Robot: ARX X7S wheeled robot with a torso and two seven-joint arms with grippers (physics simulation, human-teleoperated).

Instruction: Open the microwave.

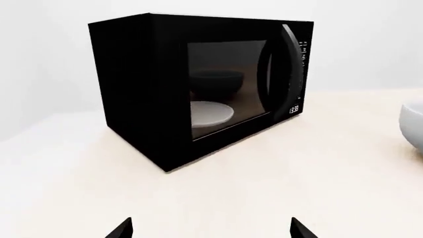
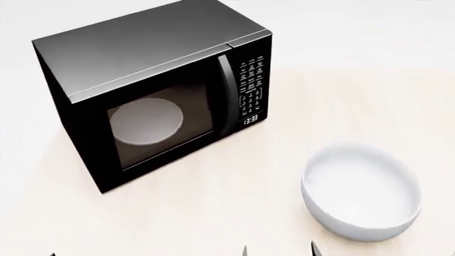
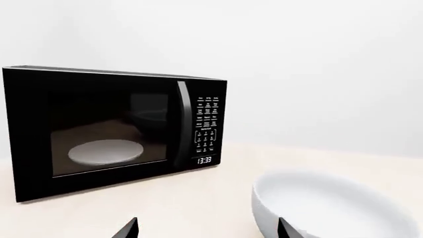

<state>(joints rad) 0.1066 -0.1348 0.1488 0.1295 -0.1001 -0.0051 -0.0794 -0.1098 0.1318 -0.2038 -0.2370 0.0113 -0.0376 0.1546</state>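
black boxy glass-door microwave [image 2: 153,90] shut, on pale table [image 2: 235,213].
pale round plate [image 2: 148,122] inside it; white round bowl [image 2: 361,192], nothing in it, sits apart at its right. left gripper [image 1: 210,229] and right gripper [image 3: 207,229] fingertips spread wide, holding nothing.

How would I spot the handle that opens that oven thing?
Find the big black microwave on the pale table. On its front, between the glass window and the white-marked button panel, runs the handle: a tall, slightly curved black bar, the only raised upright piece there.
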